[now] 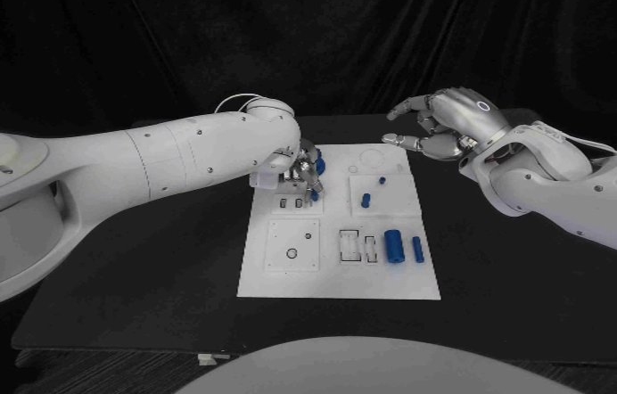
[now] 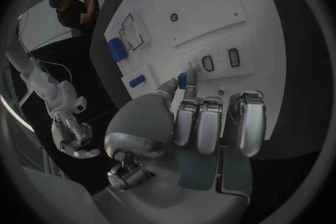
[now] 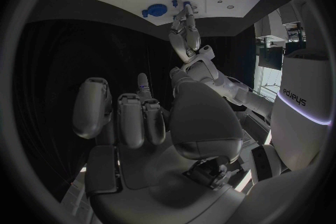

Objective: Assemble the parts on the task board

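Observation:
The white task board (image 1: 341, 274) lies in the middle of the black table. My left hand (image 1: 302, 169) hovers over the board's far left part and pinches a small blue part (image 2: 183, 79) between thumb and a finger, just above two small rectangular slots (image 2: 208, 63). The pinched part (image 1: 315, 195) pokes out below the fingers. Loose blue parts lie on the board: a small peg (image 1: 382, 180), a short cylinder (image 1: 366, 201) and two larger cylinders (image 1: 393, 244) side by side. My right hand (image 1: 444, 122) hangs above the board's far right corner, fingers apart, holding nothing.
Rectangular recesses (image 1: 349, 244) sit next to the two larger cylinders, and a square plate with a small ring (image 1: 293, 253) is at the board's near left. Another blue part (image 3: 155, 10) lies by the left hand (image 3: 183, 28). Bare black table (image 1: 514, 278) surrounds the board.

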You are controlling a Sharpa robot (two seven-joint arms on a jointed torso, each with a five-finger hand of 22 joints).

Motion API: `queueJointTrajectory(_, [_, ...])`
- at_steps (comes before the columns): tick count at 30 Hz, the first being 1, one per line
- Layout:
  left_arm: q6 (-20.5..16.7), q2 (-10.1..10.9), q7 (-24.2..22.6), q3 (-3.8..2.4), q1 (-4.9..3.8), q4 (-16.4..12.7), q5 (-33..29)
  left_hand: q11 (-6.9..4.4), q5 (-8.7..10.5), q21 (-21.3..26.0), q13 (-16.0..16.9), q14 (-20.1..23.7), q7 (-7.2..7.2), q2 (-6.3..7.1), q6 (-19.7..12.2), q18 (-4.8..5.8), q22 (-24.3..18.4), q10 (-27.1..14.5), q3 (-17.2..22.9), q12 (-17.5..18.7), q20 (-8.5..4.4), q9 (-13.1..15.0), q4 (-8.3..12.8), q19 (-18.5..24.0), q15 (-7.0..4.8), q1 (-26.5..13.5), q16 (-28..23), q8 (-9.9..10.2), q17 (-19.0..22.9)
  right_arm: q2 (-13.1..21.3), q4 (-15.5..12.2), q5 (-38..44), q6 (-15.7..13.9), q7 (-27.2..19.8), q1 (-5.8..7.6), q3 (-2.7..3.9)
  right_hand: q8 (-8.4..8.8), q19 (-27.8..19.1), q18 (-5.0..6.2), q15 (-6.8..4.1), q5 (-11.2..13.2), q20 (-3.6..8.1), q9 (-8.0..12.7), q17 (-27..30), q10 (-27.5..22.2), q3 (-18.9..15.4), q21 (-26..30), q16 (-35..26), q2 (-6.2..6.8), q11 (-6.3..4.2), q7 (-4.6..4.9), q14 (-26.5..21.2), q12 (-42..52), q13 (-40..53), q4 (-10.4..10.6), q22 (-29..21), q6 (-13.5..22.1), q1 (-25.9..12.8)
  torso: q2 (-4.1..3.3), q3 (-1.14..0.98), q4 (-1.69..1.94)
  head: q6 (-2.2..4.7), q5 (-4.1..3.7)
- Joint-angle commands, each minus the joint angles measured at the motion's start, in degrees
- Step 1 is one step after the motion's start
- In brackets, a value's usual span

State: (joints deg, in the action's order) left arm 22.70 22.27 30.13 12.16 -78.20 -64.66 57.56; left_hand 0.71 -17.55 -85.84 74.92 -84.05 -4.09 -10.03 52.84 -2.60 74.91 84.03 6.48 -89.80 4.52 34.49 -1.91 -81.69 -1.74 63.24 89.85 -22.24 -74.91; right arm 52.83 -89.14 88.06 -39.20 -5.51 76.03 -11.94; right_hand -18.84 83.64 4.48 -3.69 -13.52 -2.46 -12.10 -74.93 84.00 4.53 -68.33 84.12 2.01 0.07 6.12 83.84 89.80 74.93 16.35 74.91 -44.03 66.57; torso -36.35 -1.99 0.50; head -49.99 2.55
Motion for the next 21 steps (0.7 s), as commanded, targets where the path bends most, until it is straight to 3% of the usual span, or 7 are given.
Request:
queueJointTrajectory(1, [0.09, -0.17, -1.31, -0.05, 0.17, 0.06, -0.04, -0.38, -0.87, 0.37, 15.08, -5.95, 0.13, 1.21, 0.34, 0.16, 6.91, 5.97, 2.7, -0.2, -0.33, 0.73, 0.77, -0.26, -0.52, -0.67, 0.15, 0.66, -15.09, 0.02, -0.04, 0.35, -0.38, 0.52, -0.15, 0.04, -0.31, -0.11, -0.18, 0.44, -0.29, -0.41, 0.07, -9.14, 6.0, 0.15, 0.32, -0.43, 0.05, 0.6, -0.01, 4.74, 0.2, 15.07, -0.24, 9.37, -0.59, 0.84, -0.02, -0.01, 0.04, -0.01, -0.02])
queueJointTrajectory(4, [0.11, -0.1, -1.39, -0.05, 0.21, 0.0, -0.04, -0.41, -2.69, 0.44, 15.08, -5.95, 0.13, 2.57, 0.66, 0.16, 7.05, 5.97, 7.14, -0.2, -0.39, 1.91, 2.57, -0.34, -0.49, -1.7, 0.15, 1.34, -15.09, 0.04, -0.07, 0.35, -0.23, 0.62, -0.16, 0.04, -0.38, -0.12, -0.17, 0.49, -0.55, -0.46, 0.16, -9.15, 6.0, 0.28, 0.34, -0.42, -0.08, 0.65, 0.02, 4.74, 0.2, 15.07, -0.43, 9.37, -0.67, 1.59, 0.01, 0.0, 0.08, -0.01, -0.02])
queueJointTrajectory(5, [0.12, -0.06, -1.4, -0.05, 0.22, -0.05, -0.04, -0.41, -2.75, 0.48, 15.08, -5.95, -0.05, 3.48, 0.91, 0.17, 7.18, 5.97, 10.03, -0.2, -0.4, 2.77, 3.44, -0.42, -0.52, -3.0, 0.15, 1.7, -15.09, 0.04, -0.07, 0.35, -0.18, 0.66, -0.16, 0.04, -0.4, -0.13, -0.17, 0.49, -0.61, -0.47, 0.17, -9.13, 6.0, 0.3, 0.35, -0.43, -0.09, 0.66, 0.02, 4.74, 0.2, 15.07, -0.47, 9.36, -0.69, 1.69, 0.01, 0.0, 0.09, -0.01, -0.02])
queueJointTrajectory(9, [0.04, 0.21, -1.29, -0.05, 0.25, -0.34, -0.04, -0.47, -3.1, 0.54, 15.08, -5.95, 0.18, 4.61, 1.17, 0.2, 7.36, 5.97, 14.39, -0.2, -0.37, 4.29, 5.02, -0.54, -0.54, -4.64, 0.15, 2.11, -15.09, 0.08, -0.08, 0.35, -0.03, 0.83, -0.17, 0.04, -0.44, -0.16, -0.15, 0.51, -0.79, -0.49, 0.21, -9.09, 6.0, 0.36, 0.45, -0.48, -0.18, 0.69, 0.03, 4.73, 0.2, 15.07, -0.52, 9.34, -0.74, 2.01, 0.0, -0.03, 0.1, -0.01, 0.03])
queueJointTrajectory(14, [-0.67, 0.79, -0.77, -0.05, 0.27, -0.81, -0.05, -0.53, -3.77, 0.54, 15.08, -5.95, 0.24, 5.18, 1.63, 0.22, 7.54, 5.97, 16.71, -0.2, -0.42, 5.34, 5.98, -0.68, -0.64, -5.44, 0.15, 2.11, -15.09, 0.14, -0.12, 0.35, 0.12, 1.04, -0.2, 0.04, -0.45, -0.19, -0.13, 0.52, -0.88, -0.5, 0.23, -9.04, 6.0, 0.38, 0.55, -0.53, -0.21, 0.7, 0.04, 4.72, 0.2, 15.07, -0.56, 9.31, -0.75, 2.16, 0.01, 0.01, 0.03, -0.01, 0.1])
queueJointTrajectory(16, [-1.18, 1.19, -0.43, -0.05, 0.27, -1.2, -0.05, -0.67, -5.26, 0.5, 15.08, -5.95, 0.39, 5.72, 2.23, 0.26, 7.75, 5.97, 18.58, -0.2, -0.55, 6.29, 6.61, -0.89, -0.78, -6.33, 0.15, 2.04, -15.09, 0.18, -0.14, 0.35, 0.23, 1.18, -0.22, 0.04, -0.47, -0.2, -0.13, 0.53, -0.97, -0.51, 0.24, -9.0, 6.0, 0.42, 0.57, -0.57, -0.26, 0.71, 0.05, 4.71, 0.2, 15.07, -0.58, 9.31, -0.76, 2.3, 0.0, 0.0, 0.04, -0.01, 0.15])
queueJointTrajectory(21, [-2.44, 2.56, 0.72, -0.05, 0.26, -2.74, -0.05, -0.95, -6.75, 0.4, 15.08, -5.95, 0.63, 6.3, 3.03, 0.33, 8.07, 5.97, 20.41, -0.2, -0.77, 7.33, 7.19, -1.26, -1.02, -7.33, 0.15, 1.93, -15.09, 0.3, -0.2, 0.35, 0.62, 1.58, -0.27, 0.04, -0.47, -0.25, -0.1, 0.54, -1.01, -0.52, 0.25, -8.94, 6.0, 0.43, 0.75, -0.64, -0.29, 0.71, 0.06, 4.69, 0.2, 15.07, -0.58, 9.26, -0.77, 2.36, 0.02, -0.02, 0.11, -0.01, 0.26])
